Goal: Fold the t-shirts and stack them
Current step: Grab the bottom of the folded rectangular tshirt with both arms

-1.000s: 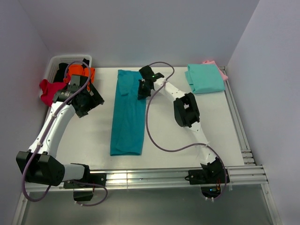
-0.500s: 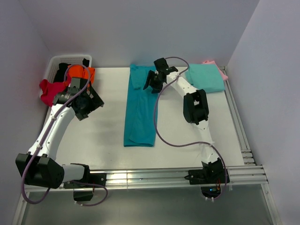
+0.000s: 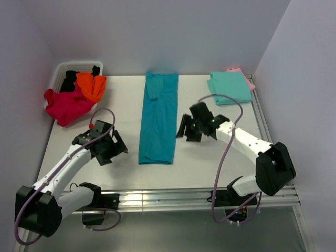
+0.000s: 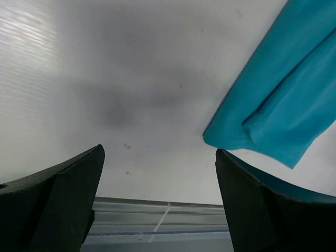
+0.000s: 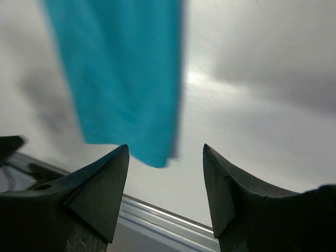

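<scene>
The deep teal-blue t-shirt [image 3: 158, 118] lies on the table as a long narrow strip running front to back. My left gripper [image 3: 116, 148] hovers open just left of its near end, whose corner [image 4: 273, 110] shows in the left wrist view. My right gripper [image 3: 185, 127] stands open to the right of the strip, empty, with the teal cloth [image 5: 121, 73] ahead of its fingers. A folded mint-green t-shirt [image 3: 229, 87] rests at the back right on a pink one [image 3: 248, 80]. Crimson [image 3: 65, 106], orange [image 3: 91, 85] and black [image 3: 68, 81] shirts spill from the basket.
The white slotted basket [image 3: 59, 71] stands at the back left corner. Aluminium rails [image 3: 173, 197] run along the table's near edge and more along the right edge [image 3: 265, 131]. Walls close in the left, back and right sides.
My right gripper dragged the teal shirt to the right, let it go and drew back to its right side. My left arm swung from the basket to the shirt's near left corner.
</scene>
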Robot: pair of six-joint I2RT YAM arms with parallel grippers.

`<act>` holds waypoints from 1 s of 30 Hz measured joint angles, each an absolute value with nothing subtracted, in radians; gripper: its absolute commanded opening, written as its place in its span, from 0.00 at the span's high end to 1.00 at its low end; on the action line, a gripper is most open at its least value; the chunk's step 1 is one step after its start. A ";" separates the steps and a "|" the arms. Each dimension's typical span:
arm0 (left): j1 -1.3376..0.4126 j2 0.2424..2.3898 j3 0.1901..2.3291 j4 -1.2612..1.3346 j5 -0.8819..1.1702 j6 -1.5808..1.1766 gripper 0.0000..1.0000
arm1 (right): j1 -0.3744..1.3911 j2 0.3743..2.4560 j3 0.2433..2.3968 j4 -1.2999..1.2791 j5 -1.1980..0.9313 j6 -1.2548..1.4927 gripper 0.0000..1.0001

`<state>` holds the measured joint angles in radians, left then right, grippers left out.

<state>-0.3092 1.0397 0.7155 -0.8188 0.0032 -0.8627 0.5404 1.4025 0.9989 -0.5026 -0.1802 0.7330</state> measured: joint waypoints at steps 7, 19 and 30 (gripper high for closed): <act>-0.474 1.166 0.690 -0.672 0.029 -0.931 0.07 | 0.671 1.394 0.706 -0.462 -0.132 0.872 0.36; -0.507 1.318 0.667 -0.508 0.034 -0.986 0.10 | 0.824 1.435 0.694 -0.306 -0.066 1.013 0.37; -0.542 1.332 0.637 -0.423 0.055 -1.018 0.27 | 0.881 1.520 0.720 -0.213 -0.050 1.055 0.51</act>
